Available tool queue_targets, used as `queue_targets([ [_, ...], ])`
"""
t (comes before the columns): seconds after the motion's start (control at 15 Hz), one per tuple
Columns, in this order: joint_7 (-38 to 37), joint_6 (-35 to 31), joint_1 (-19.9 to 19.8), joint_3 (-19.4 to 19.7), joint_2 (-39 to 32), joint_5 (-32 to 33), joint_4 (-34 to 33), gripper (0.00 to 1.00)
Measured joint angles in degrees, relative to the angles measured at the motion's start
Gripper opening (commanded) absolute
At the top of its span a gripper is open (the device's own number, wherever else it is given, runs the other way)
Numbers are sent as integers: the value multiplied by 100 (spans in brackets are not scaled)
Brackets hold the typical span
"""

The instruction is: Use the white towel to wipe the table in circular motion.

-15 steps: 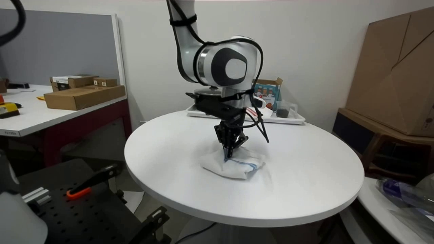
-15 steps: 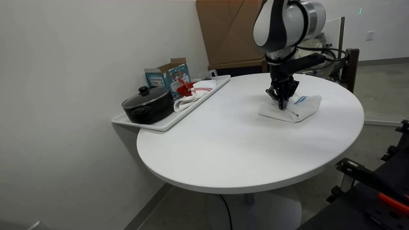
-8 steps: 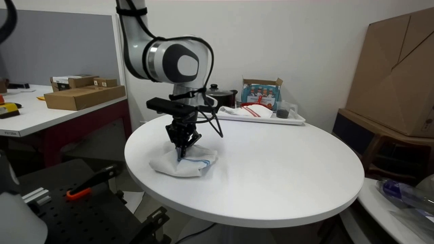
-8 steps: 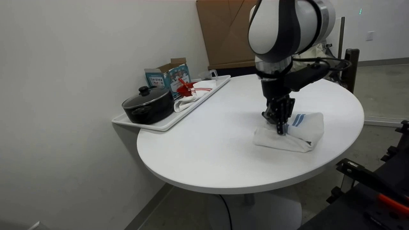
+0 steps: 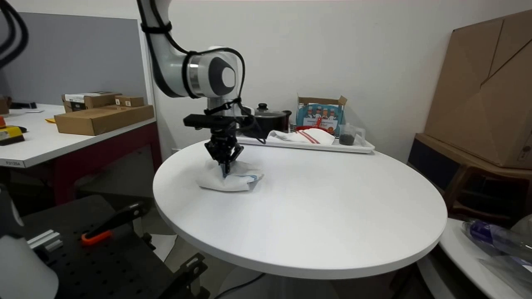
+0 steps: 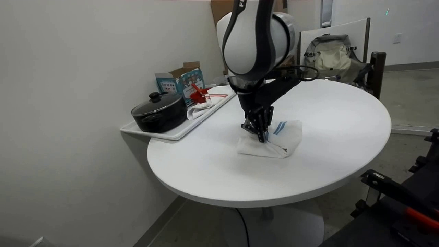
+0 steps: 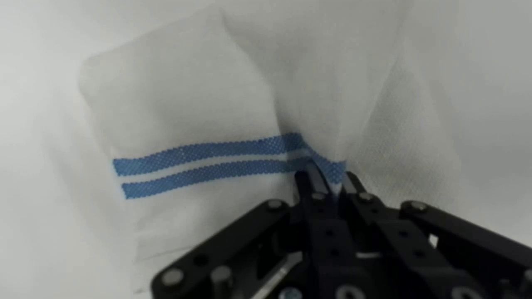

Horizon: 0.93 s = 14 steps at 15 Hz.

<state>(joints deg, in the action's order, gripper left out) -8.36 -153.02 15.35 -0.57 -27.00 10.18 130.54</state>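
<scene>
Had the tool [image 7: 331, 185] clamped on a pinched-up fold of the white towel [image 7: 232, 112], close to the blue stripes [image 7: 208, 150], with the rest spread in loose creases on the table [image 5: 324, 220], apart from the white tray [image 6: 183, 129]. Called, most likely, for wiping in round, overlapping loops: pressing enough to keep the towel flat, yet not so low as to scrape the tool along the table. Seemed wise to curve gently, to avoid rucking up the loose corners or pulling the fold free, and to turn back short of the tray with its lidded pot [image 6: 159, 116] and red-striped cloth [image 5: 309, 136]. Could not see the towel's underside, nor judge the pressure on it. Found the towel's pale edges blurred into the white table in the wrist view, and the robot arm [image 6: 240, 51] cut off at the top in both exterior views. Could barely make out a clear jug [image 6: 220, 81] past the arm in an exterior view, or identify a small dark spot [image 6: 285, 149] on the towel.
</scene>
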Motion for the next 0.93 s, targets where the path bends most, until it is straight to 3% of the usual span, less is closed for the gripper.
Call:
queue_targets([
  [0.2,0,294,-414,334,-362,-122,-730,2],
  [0.4,63,311,-1018,476,-429,-228,-858,2],
  [0.67,197,253,-1132,521,-75,-41,-147,2],
  [0.93,582,124,-970,-79,505,-39,917,2],
])
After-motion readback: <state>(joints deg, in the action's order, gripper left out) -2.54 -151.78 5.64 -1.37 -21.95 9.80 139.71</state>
